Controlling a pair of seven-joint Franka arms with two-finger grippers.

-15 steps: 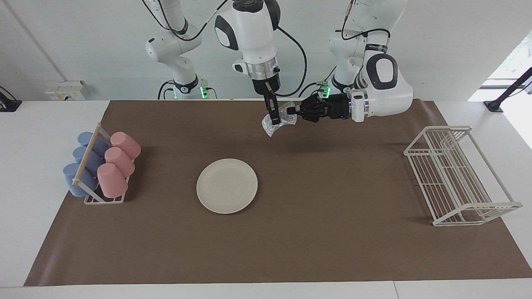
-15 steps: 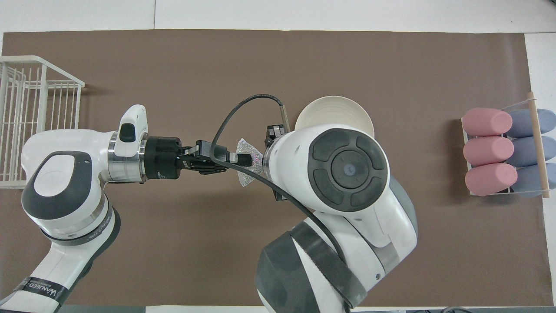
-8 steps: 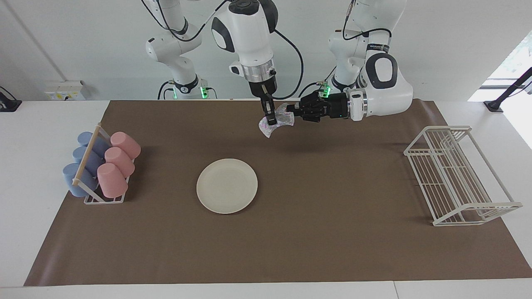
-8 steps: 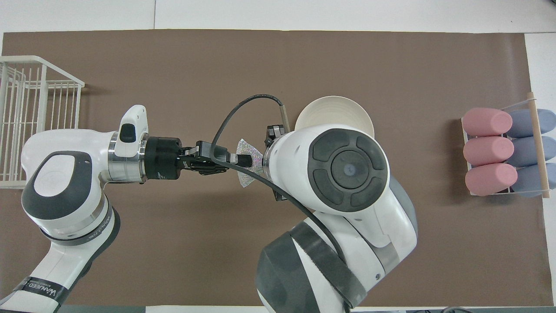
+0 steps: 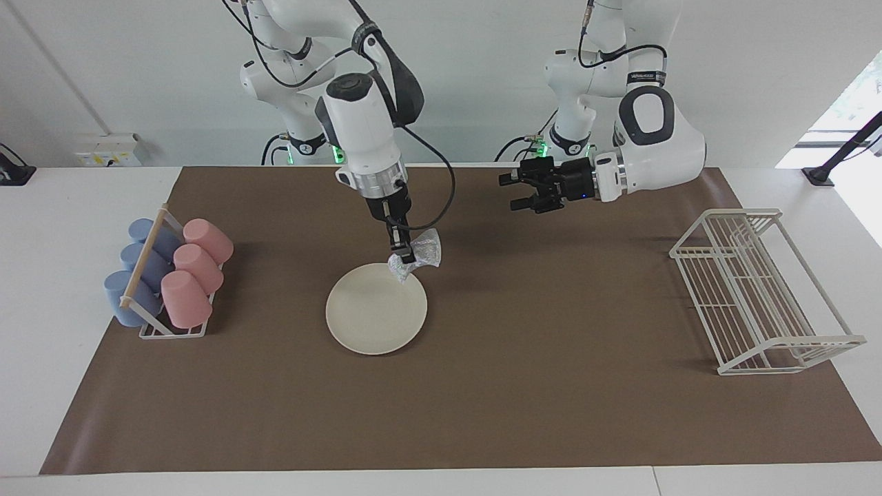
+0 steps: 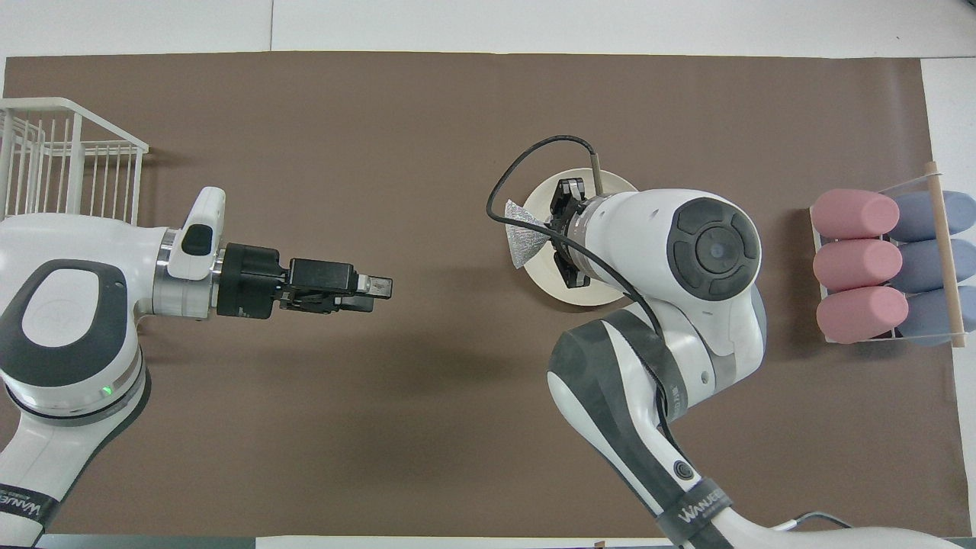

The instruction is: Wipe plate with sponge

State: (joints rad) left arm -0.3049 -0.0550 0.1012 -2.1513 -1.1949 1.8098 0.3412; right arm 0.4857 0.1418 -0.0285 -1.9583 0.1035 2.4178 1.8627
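- The right hand (image 5: 402,253), gripping the silvery glittery sponge (image 5: 417,256), blocks the round cream-white plate's (image 5: 372,313) rim toward the robots.
- The left hand (image 5: 511,192), fingers apart, hangs over bare brown surface (image 5: 551,386).
- A white wire rack (image 5: 758,289) and a cup rack (image 5: 169,275) occupy the surface's two short edges.

Bright, even light; soft shadows under arms on mat (image 5: 482,386). Daylight glare at window edge. Sharp, no blur.
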